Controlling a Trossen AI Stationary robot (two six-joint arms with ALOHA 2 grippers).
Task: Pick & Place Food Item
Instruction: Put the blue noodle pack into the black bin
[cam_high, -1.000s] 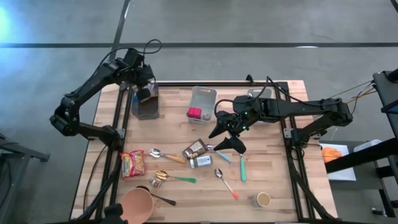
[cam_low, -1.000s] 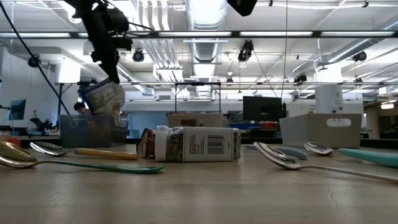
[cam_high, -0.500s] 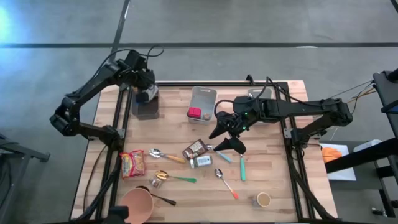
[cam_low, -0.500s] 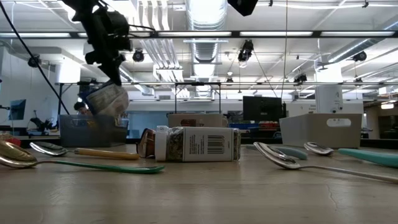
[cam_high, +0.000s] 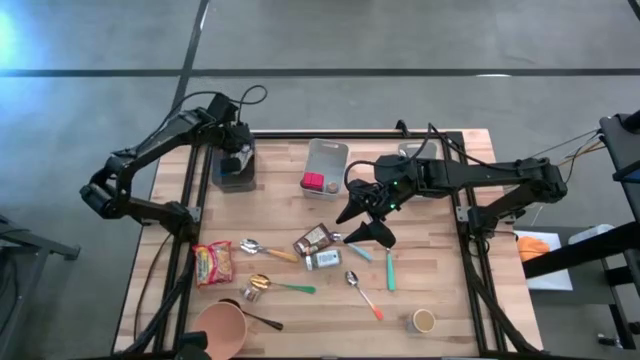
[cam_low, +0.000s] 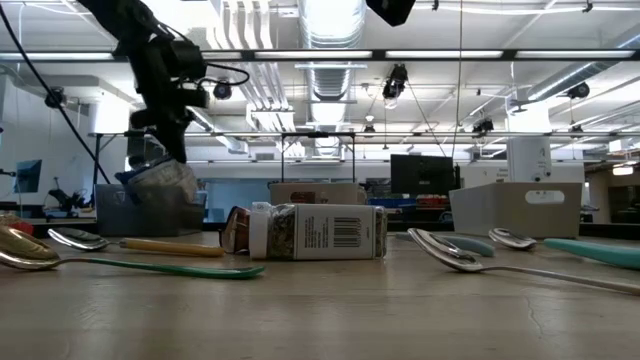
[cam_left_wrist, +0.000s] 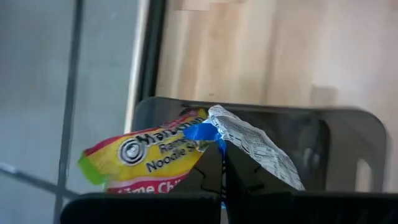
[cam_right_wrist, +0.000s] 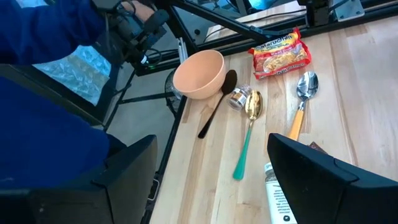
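A yellow and red ramen noodle packet (cam_left_wrist: 155, 158) hangs over a dark grey bin (cam_high: 234, 176) at the table's far left, with my left gripper (cam_high: 233, 150) shut on it. In the low view the packet (cam_low: 160, 180) dips to the level of the bin's rim (cam_low: 150, 190). A second noodle packet (cam_high: 212, 263) lies flat on the table near the left edge. Above the table's middle, over a brown packet and a spice jar (cam_high: 316, 248), my right gripper (cam_high: 366, 216) stands open with nothing between its fingers. My left gripper pinches the packet at its blue crimped end seam (cam_left_wrist: 210, 135) between its two shut fingers. The fingers come from above, slanting down. The packet is creased at the hold, printed face on one side and white back on the other, and hangs below the fingers over the bin's opening.
A clear bin holding a red item (cam_high: 325, 165) stands at the far middle. Spoons (cam_high: 262, 251), a pink bowl (cam_high: 220, 328) and a small cup (cam_high: 424, 320) lie along the near half. A person's blue sleeve (cam_right_wrist: 50, 74) shows beyond the table's near edge.
My left gripper has gone down toward the dark grey bin and rolled a little, still shut on the packet. The packet hung clear above the bin and now reaches the bin's rim. My right gripper has kept still.
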